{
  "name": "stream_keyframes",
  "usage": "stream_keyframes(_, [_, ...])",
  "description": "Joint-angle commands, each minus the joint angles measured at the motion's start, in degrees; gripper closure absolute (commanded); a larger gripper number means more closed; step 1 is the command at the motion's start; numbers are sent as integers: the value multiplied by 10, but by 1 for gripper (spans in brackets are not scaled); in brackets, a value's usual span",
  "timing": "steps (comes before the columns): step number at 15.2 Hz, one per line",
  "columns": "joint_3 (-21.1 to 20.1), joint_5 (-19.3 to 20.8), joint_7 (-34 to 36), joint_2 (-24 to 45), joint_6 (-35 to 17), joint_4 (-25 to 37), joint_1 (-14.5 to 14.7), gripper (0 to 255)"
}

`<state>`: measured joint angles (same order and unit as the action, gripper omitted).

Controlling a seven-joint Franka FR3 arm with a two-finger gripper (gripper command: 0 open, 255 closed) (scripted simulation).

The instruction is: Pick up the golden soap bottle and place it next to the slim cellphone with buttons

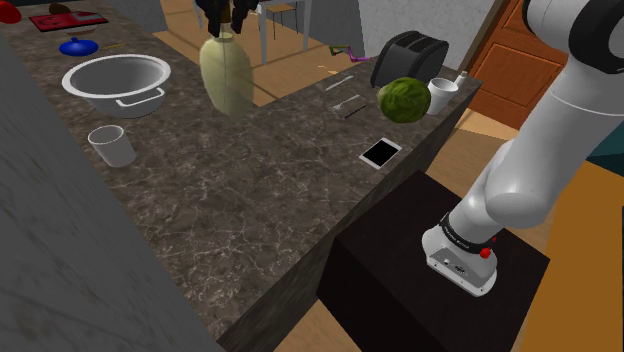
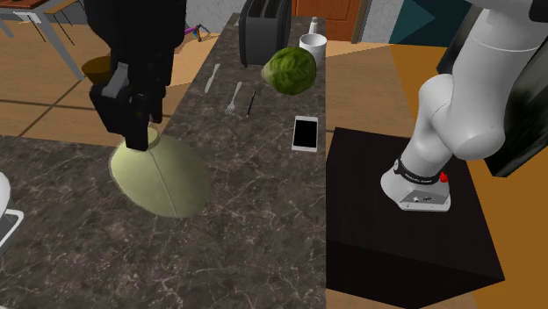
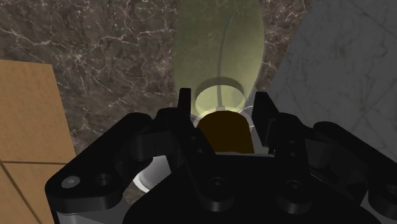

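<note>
Black two-finger gripper (image 3: pixel 222 105) clamped on the dark neck of the pale yellow-green, teardrop-shaped soap bottle (image 1: pixel 228 75). Bottle hangs below the fingers, long axis near upright, clear of the dark marbled countertop (image 1: pixel 250 210). White flat cellphone with black screen (image 1: pixel 381 152) lies at the counter edge nearest the black box stand (image 1: pixel 400 260), well apart from the bottle. Judgement: carry goes toward that edge.

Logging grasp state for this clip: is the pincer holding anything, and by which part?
Yes: the pincer is shut on the pale yellow-green soap bottle, clasping its brown cap at the top.
</note>
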<state>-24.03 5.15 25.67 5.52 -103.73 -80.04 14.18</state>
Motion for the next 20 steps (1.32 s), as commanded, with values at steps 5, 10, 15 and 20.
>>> stream_keyframes(5, [-3, 13, 2, 26, 57, 81, 8, 255])
stream_keyframes(10, [-7, 30, 7, 58, 112, 165, 21, 255])
stream_keyframes(15, [15, -33, -48, -45, 83, 44, -31, 255])
stream_keyframes(20, [61, -92, -122, -150, 67, -71, -66, 255])
